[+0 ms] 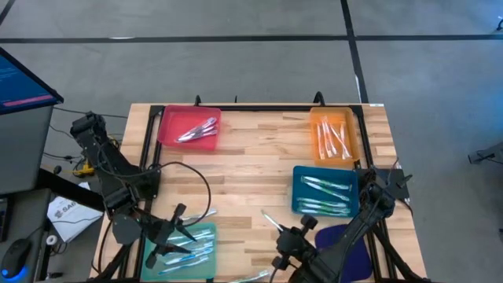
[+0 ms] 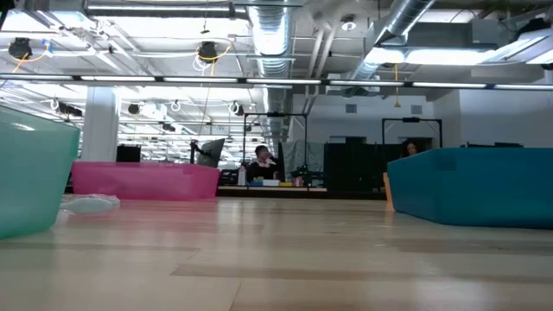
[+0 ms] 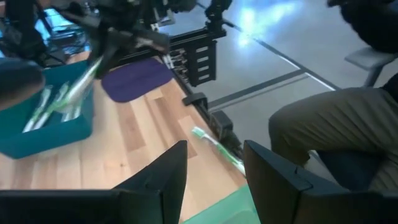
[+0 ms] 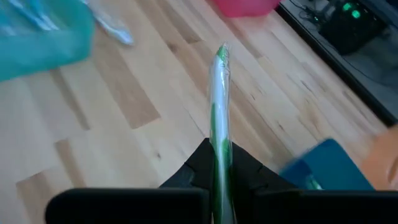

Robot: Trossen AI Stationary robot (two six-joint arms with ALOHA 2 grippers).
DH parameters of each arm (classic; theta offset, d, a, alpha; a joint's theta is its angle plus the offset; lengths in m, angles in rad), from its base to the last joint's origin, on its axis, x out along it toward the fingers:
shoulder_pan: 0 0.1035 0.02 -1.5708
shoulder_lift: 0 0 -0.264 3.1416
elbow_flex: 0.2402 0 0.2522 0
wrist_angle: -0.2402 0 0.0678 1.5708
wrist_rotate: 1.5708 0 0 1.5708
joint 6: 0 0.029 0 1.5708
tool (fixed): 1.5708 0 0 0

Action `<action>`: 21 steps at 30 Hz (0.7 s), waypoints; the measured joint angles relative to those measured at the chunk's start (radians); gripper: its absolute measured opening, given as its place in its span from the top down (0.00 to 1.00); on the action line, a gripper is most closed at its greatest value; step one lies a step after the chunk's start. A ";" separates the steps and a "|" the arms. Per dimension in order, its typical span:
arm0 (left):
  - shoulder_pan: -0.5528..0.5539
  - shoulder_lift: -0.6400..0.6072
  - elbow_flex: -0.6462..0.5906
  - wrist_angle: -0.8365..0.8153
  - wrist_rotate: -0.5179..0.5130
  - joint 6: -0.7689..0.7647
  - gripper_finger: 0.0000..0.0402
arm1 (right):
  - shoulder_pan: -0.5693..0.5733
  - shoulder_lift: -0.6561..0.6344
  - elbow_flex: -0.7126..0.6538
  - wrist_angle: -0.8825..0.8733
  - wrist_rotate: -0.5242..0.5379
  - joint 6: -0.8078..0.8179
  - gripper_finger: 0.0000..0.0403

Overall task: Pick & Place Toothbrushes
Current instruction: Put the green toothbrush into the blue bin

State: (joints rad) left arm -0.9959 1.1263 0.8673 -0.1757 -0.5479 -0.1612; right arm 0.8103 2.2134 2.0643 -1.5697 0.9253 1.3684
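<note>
Bench (image 1: pixel 251 169): wood slats, black frame, five trays seen from above. Red tray (image 1: pixel 190 127) at the far left and orange tray (image 1: pixel 334 135) at the far right, each with toothbrushes inside. Blue tray (image 1: pixel 325 191) on the right, mint tray (image 1: pixel 182 250) at the near left, both holding several brushes. Purple tray (image 1: pixel 346 250) near right, partly under the right arm.

Low view: the walls of the mint, red, orange and blue trays and a wrapped brush beside the mint one, with a person seated far off in the room; no arm shows here.

Right pincer (image 1: pixel 277 226): above the bench centre-front, between the mint and blue trays, fingers together and clamped on a green toothbrush (image 4: pixel 219 106). The right wrist view shows the brush standing straight out from the fingers over bare wood; from above it is only a thin pale stick. The right arm reaches in from the right edge, stretched low across the purple tray.

Left pincer (image 1: pixel 174 226): over the mint tray, fingers (image 3: pixel 165 180) apart, nothing between them. Its wrist view shows a loose brush (image 3: pixel 217 149) at the bench's near edge and a person's trouser leg beyond. The left arm is folded, elbow at the left bench edge.
</note>
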 joint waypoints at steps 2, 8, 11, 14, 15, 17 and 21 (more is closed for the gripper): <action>-0.005 0.000 0.000 0.004 0.014 -0.003 0.62 | 0.002 -0.026 -0.064 0.003 -0.004 0.072 0.97; -0.031 0.000 0.000 0.016 0.023 -0.027 0.62 | 0.046 -0.129 -0.327 0.091 0.001 0.276 0.97; -0.041 0.005 -0.014 0.065 0.024 -0.019 0.62 | 0.085 -0.232 -0.463 0.098 0.040 0.366 0.97; -0.042 0.005 -0.039 0.110 0.034 0.013 0.62 | 0.117 -0.365 -0.620 0.198 0.078 0.377 0.97; -0.042 0.006 -0.042 0.115 0.038 0.025 0.62 | 0.126 -0.414 -0.675 0.247 0.077 0.353 0.97; -0.042 0.006 -0.045 0.121 0.041 0.055 0.62 | 0.135 -0.515 -0.775 0.384 0.072 0.257 0.97; -0.040 0.006 -0.045 0.132 0.041 0.138 0.62 | 0.125 -0.708 -0.971 0.630 0.032 0.042 0.97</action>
State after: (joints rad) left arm -1.0359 1.1320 0.8223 -0.0436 -0.5072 -0.0233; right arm 0.9354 1.5055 1.0930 -0.9395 0.9570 1.4101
